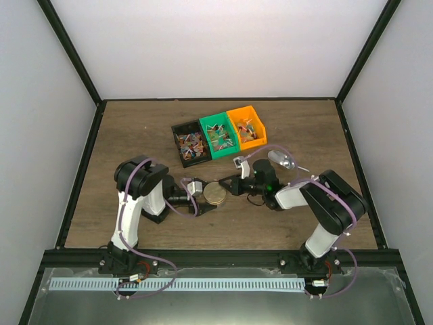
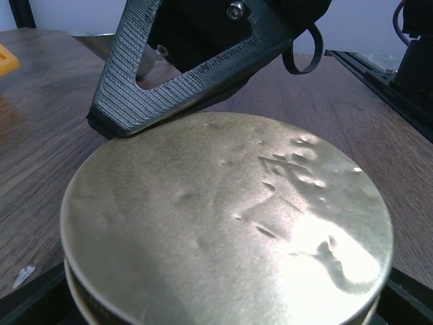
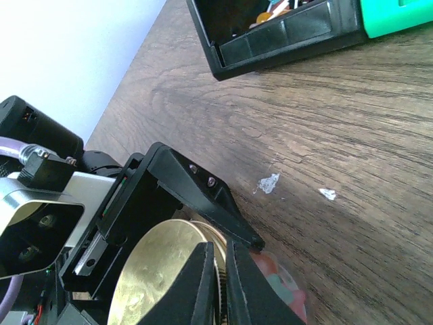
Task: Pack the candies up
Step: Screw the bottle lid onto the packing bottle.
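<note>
Brown wooden table (image 1: 135, 135), and at the back there's a black plastic bin (image 1: 196, 161), a green plastic bin (image 1: 214, 119) and an orange plastic bin (image 1: 254, 141) in a row. The tiny wrapped candies (image 1: 191, 143) are piled in all three. The left gripper (image 1: 208, 193) has its jaws spread wide, clasping a clear round jar (image 3: 289, 291). The right gripper (image 3: 220, 271) is pressed nearly together, pinching the rim of the jar's gold metal lid (image 2: 223, 223).

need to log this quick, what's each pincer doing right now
left pincer: closed around the jar, holding it
right pincer: closed on the rim of the jar's lid
</note>
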`<action>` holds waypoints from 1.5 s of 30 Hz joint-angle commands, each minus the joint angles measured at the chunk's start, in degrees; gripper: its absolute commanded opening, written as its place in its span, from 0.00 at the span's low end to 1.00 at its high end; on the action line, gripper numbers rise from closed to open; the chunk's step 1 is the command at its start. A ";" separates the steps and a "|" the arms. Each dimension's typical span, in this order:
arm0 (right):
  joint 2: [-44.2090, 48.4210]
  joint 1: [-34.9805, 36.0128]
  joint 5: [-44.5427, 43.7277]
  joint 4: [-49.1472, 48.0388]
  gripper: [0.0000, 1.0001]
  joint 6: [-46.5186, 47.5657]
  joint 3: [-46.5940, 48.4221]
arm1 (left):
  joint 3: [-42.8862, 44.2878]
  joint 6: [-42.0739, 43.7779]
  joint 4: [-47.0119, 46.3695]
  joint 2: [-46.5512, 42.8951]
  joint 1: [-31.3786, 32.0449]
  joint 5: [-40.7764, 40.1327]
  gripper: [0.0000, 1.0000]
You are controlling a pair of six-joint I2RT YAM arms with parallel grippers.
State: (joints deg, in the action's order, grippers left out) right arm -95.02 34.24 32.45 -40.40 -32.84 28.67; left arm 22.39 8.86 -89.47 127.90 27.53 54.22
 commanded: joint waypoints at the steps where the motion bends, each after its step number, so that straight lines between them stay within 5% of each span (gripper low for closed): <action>1: -2.27 0.22 3.16 2.39 0.04 0.98 0.57 | -6.23 -6.95 -12.12 13.06 -2.00 -7.81 0.86; 11: -3.94 1.26 13.49 -2.77 0.01 0.08 -6.27 | -4.31 -11.50 -12.12 12.93 -2.04 -10.84 0.85; 32: -11.39 9.18 18.32 -36.47 0.01 -10.93 -22.23 | -3.98 -13.61 -12.04 12.38 -2.04 -14.33 0.86; 45: 2.25 2.21 12.07 -22.73 0.01 -8.42 -21.10 | -6.34 -9.46 -12.13 11.32 -2.04 -10.98 0.86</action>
State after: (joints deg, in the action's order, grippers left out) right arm -97.01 39.92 46.00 -70.98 -43.35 4.64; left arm 22.65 8.16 -89.49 127.92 27.31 53.87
